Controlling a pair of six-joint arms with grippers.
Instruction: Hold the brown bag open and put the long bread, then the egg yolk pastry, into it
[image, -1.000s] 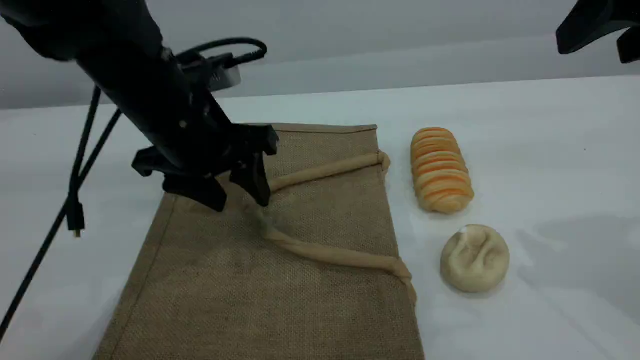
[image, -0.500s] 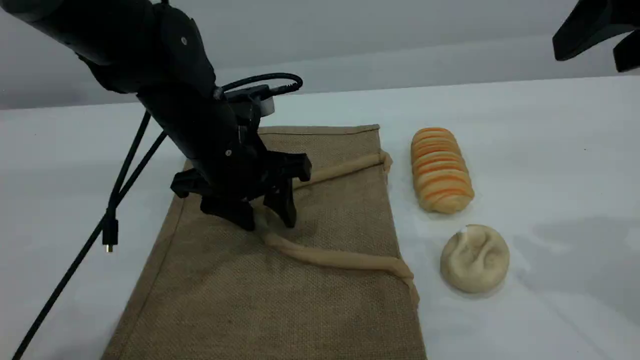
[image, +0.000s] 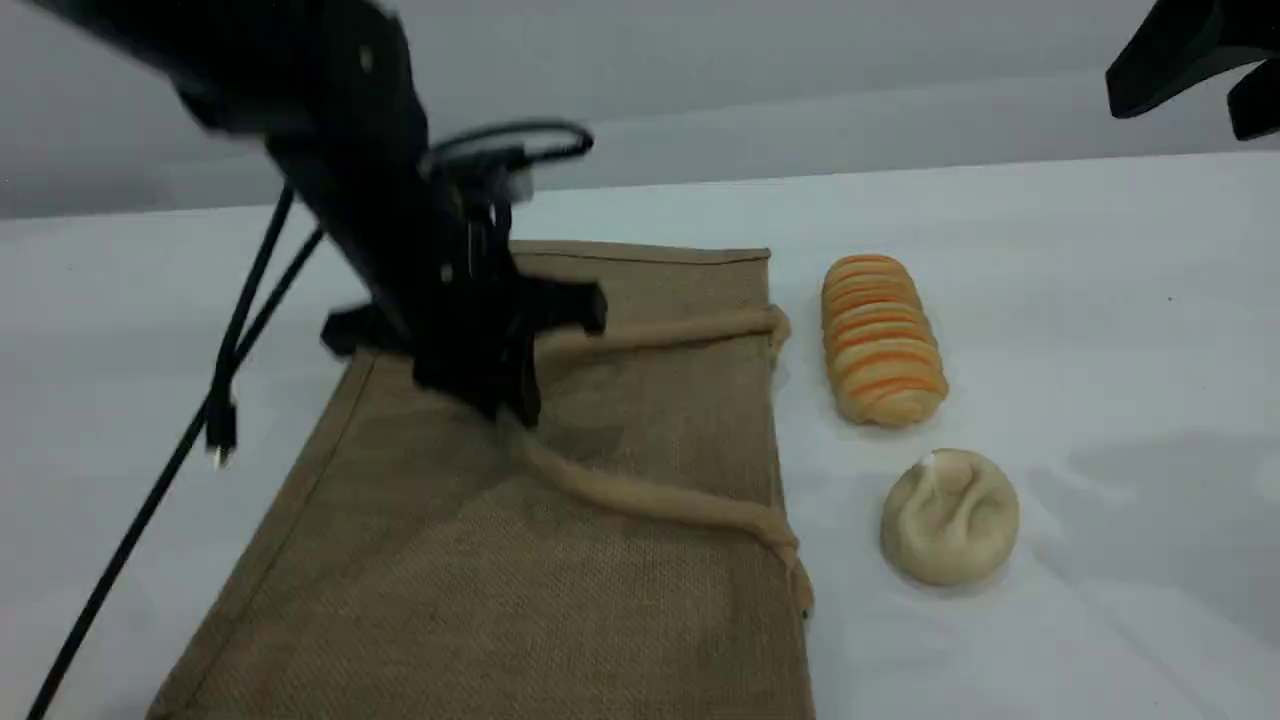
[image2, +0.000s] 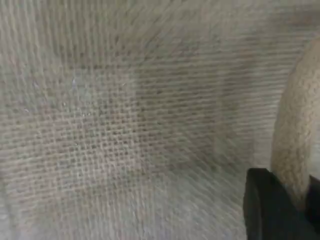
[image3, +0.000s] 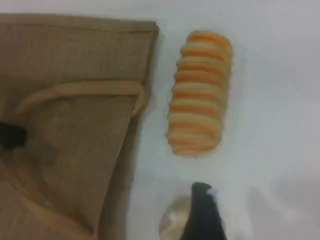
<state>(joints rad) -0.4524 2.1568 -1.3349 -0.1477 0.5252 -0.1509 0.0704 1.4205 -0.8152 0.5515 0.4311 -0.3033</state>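
Observation:
The brown bag (image: 620, 600) lies flat on the white table, its mouth toward the breads. My left gripper (image: 508, 402) is shut on the bag's upper beige handle (image: 640, 500) at the top of its loop and holds it slightly raised. In the left wrist view the jute weave (image2: 125, 125) fills the frame, with the handle (image2: 300, 135) pinched above a black fingertip (image2: 267, 210). The striped long bread (image: 882, 340) (image3: 200, 92) lies right of the bag. The egg yolk pastry (image: 950, 515) sits in front of it. My right gripper (image: 1185, 100) hangs open and empty, high at the far right.
A black cable (image: 150, 490) trails from the left arm down across the table's left side. In the right wrist view the bag (image3: 65, 150) fills the left half and one fingertip (image3: 202, 215) partly covers the pastry (image3: 172, 222).
My left gripper came down over the handle's loop, closed on it and drew it up and slightly left, which tugged the bag. The right arm and both breads stayed put.

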